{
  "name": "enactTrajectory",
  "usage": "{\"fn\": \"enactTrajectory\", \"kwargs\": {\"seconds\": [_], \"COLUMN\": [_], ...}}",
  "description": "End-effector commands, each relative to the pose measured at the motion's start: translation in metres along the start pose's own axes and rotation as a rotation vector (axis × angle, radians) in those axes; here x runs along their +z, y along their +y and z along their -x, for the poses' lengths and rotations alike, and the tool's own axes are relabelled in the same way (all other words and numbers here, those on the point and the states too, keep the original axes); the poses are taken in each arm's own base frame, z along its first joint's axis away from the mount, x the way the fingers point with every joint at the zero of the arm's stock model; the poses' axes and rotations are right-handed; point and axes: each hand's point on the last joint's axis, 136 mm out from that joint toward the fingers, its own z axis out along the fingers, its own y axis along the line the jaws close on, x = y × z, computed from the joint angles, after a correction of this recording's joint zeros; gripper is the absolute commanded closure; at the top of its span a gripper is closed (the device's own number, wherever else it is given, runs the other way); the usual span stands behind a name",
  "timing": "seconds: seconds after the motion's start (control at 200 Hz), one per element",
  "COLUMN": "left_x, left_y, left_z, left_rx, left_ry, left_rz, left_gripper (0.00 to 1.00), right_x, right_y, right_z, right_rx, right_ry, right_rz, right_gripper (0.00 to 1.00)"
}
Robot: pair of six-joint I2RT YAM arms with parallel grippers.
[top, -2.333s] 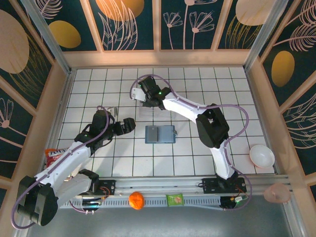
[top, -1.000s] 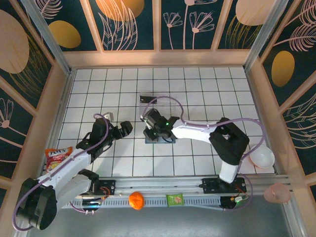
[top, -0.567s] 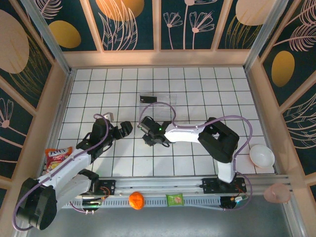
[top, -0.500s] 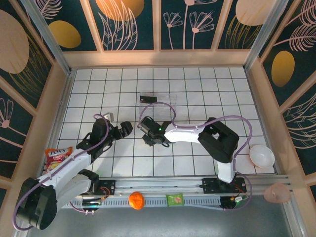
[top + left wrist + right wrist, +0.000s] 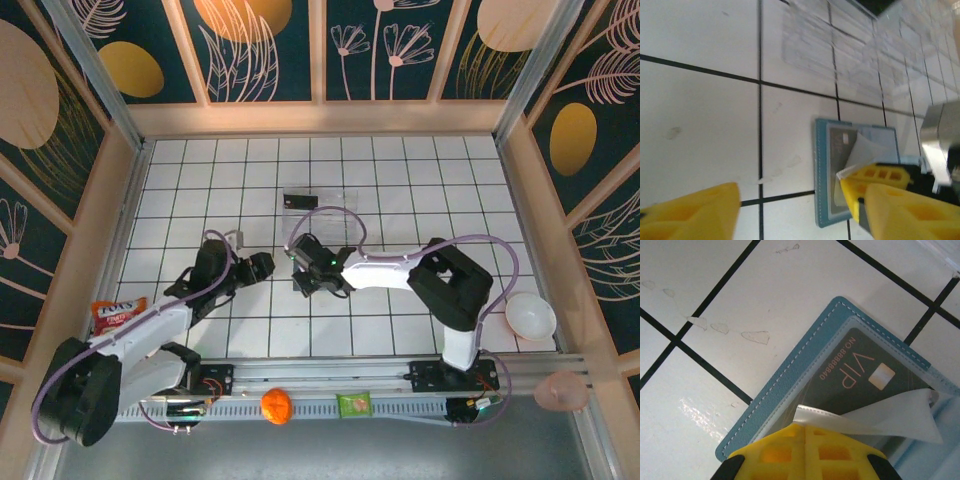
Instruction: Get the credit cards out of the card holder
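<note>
- From above, the right gripper (image 5: 303, 284) sits low near the middle of the tiled table (image 5: 200, 180), and its arm covers most of the card holder.
- The right wrist view gives the close look. The teal card holder (image 5: 777, 392) lies open and flat on the tiles, with a grey credit card (image 5: 860, 372) lettered "VIP" tucked under a clear sleeve.
- There the yellow fingers (image 5: 805, 450) are pressed together on the lifted clear flap (image 5: 880, 417) of that sleeve.
- The left wrist view catches this pinch from the side. The left gripper (image 5: 802, 200) hovers just beside the holder, its jaws apart with nothing between them.
- The overhead view adds a clear tray (image 5: 335, 200) farther back, with a black card (image 5: 300, 200) at its left end.
- The floor is white tiles with black grout, and the wood-framed walls are dark teal with leaf patterns.
- A snack bag (image 5: 118, 312), an orange (image 5: 277, 405), a green packet (image 5: 354, 404) and a white bowl (image 5: 530, 316) sit near the edges.
</note>
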Motion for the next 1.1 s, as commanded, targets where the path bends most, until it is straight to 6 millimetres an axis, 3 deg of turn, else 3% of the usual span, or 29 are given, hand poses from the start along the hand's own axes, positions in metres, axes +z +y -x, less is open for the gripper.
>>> {"fn": "enactTrajectory", "kwargs": {"seconds": [0.0,0.265,0.39,0.671,1.096], "left_x": [0.008,0.034,0.044,0.062,0.073], "left_y": [-0.028,-0.049,-0.051,-0.047,-0.009], "left_z": [-0.004,-0.030,-0.039,-0.059,-0.089], "left_rx": [0.037,0.045,0.044,0.052,0.038], "left_ry": [0.007,0.113,0.154,0.247,0.374], "left_rz": [-0.107,-0.186,-0.190,-0.154,0.008], "left_gripper": [0.45,0.86,1.00,1.00,1.00], "right_x": [-0.012,-0.027,-0.028,-0.030,-0.029], "right_y": [0.007,0.013,0.013,0.013,0.011], "right_z": [0.006,0.009,0.009,0.009,0.006], "right_rx": [0.068,0.085,0.082,0.086,0.103], "right_ry": [-0.050,-0.128,-0.138,-0.151,-0.148], "right_rz": [0.112,0.189,0.194,0.200,0.194], "right_gripper": [1.00,1.00,1.00,1.00,1.00]}}
